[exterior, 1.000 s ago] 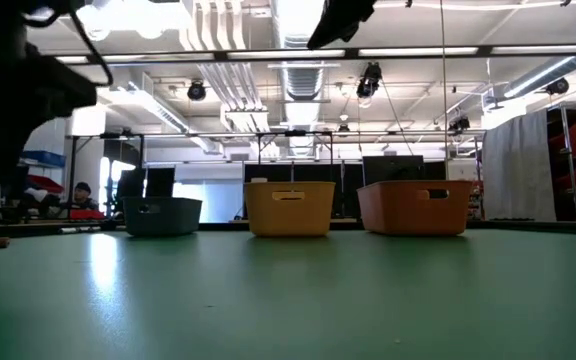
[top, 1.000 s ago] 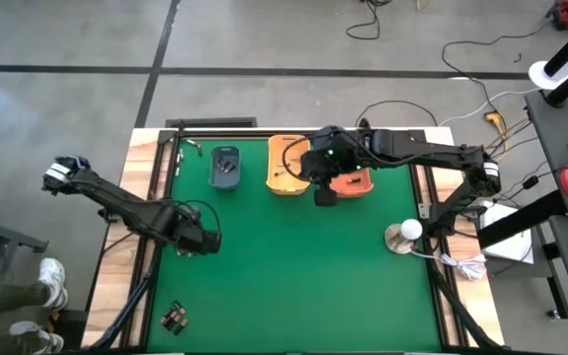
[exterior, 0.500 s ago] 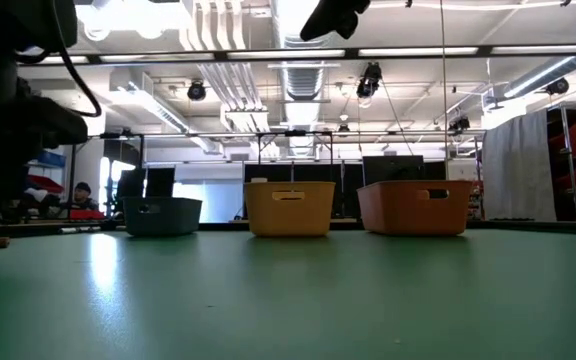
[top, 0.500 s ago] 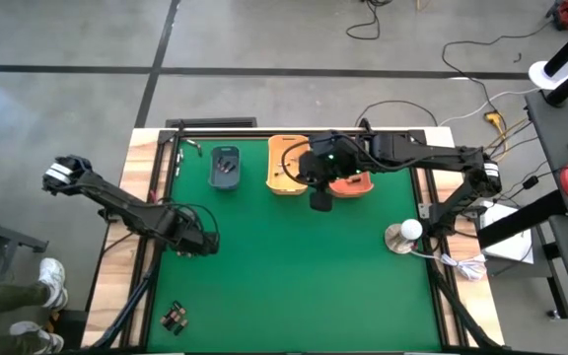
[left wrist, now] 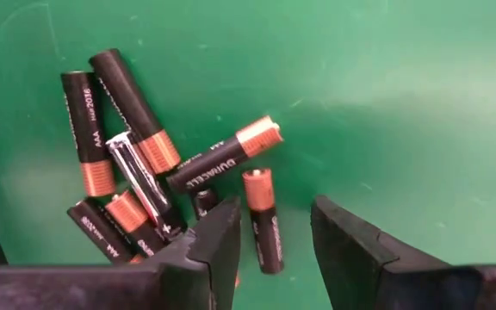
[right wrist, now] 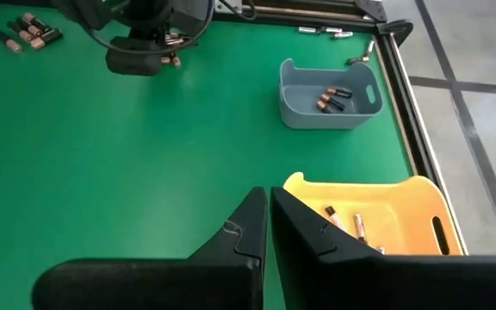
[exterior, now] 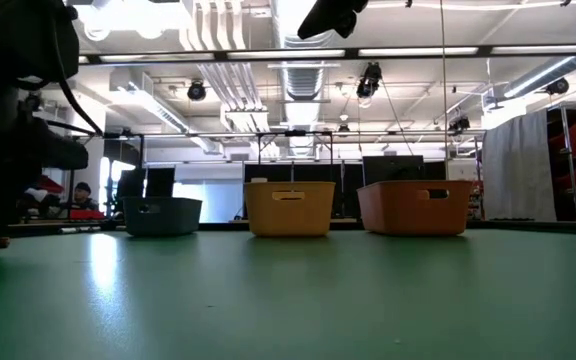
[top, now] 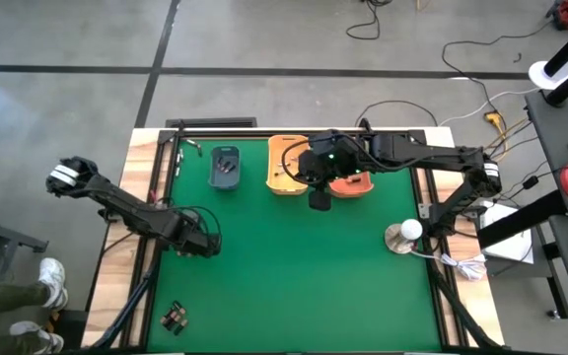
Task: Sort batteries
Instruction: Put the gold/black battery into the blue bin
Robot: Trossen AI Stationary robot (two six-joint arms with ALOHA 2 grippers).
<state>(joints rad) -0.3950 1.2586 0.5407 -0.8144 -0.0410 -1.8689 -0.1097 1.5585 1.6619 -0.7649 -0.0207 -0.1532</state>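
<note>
Right now your left claw hangs low over a loose heap of batteries on the left side of the green counter, its fingers parted and holding nothing. One small cell lies between the fingertips, copper end pointing away from the wrist, a little apart from the heap, so it looks like the one to take.

These cells should handle as small, rigid, smooth cylinders, light for their size. They will likely roll or squirt out if pinched near an end, so take the cell across its middle, with the fingers square to its length. Its neighbours lie close and may get nudged.

One battery reads "DURACELL" along its black body; another carries "AAA" and what looks like "2016". A silvery cell lies across the heap with no writing you can read.

Your right claw is closed and empty, waiting up high near the yellow bin, which already holds a few cells. The grey bin holds some too. More batteries lie near the front left corner.
</note>
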